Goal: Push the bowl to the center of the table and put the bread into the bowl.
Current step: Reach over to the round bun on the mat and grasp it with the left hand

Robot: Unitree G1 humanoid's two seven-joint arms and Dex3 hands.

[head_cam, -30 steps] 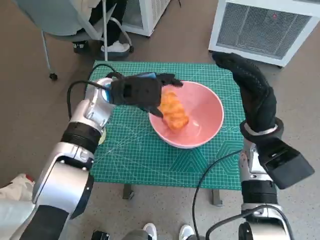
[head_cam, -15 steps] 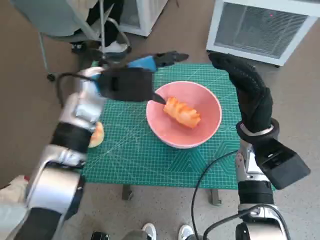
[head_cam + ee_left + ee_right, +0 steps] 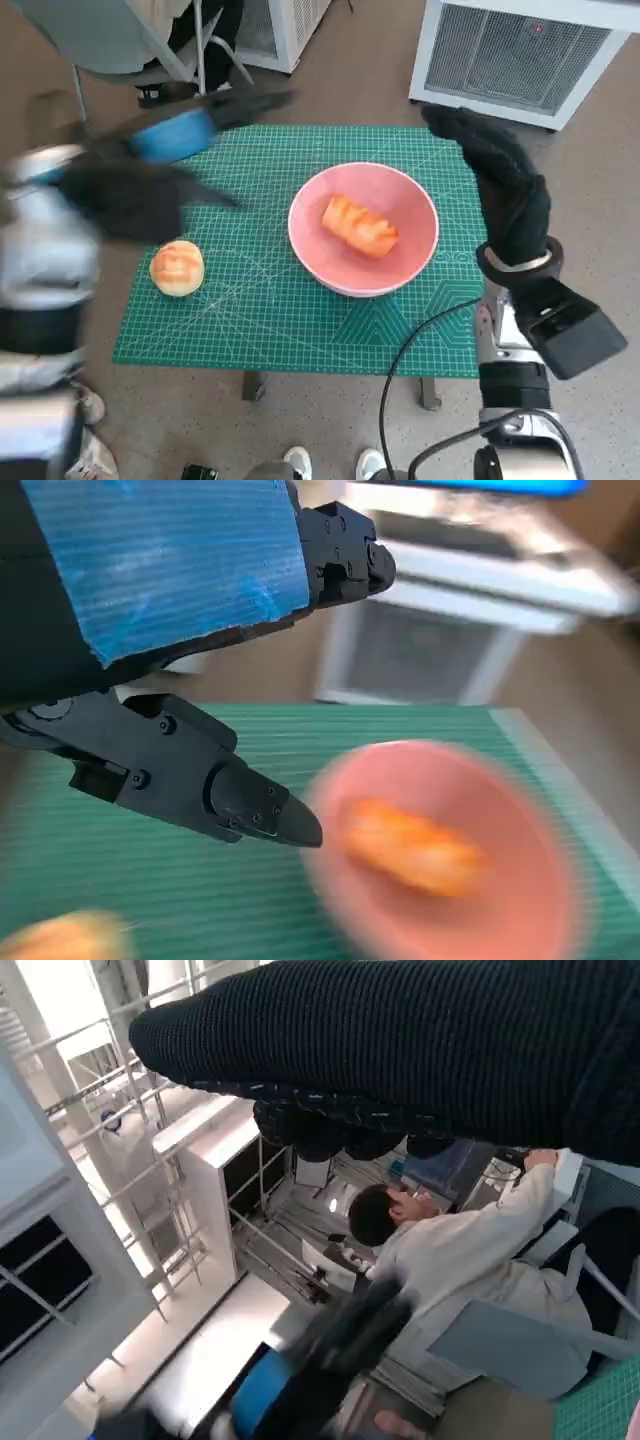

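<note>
One bread now lies inside the bowl near the surface's middle; your left hand has released it, fingers apart and empty, beyond the roll. Right hand, fingers extended, holds nothing.

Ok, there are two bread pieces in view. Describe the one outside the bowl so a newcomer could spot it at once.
Start from the green cutting mat covering the small table, with the pink bowl near its middle. The round bun lies on the bare mat near the edge on the robot's left, apart from the bowl. It is pale, golden and round, unlike the long orange ridged bread lying inside the bowl.
</note>
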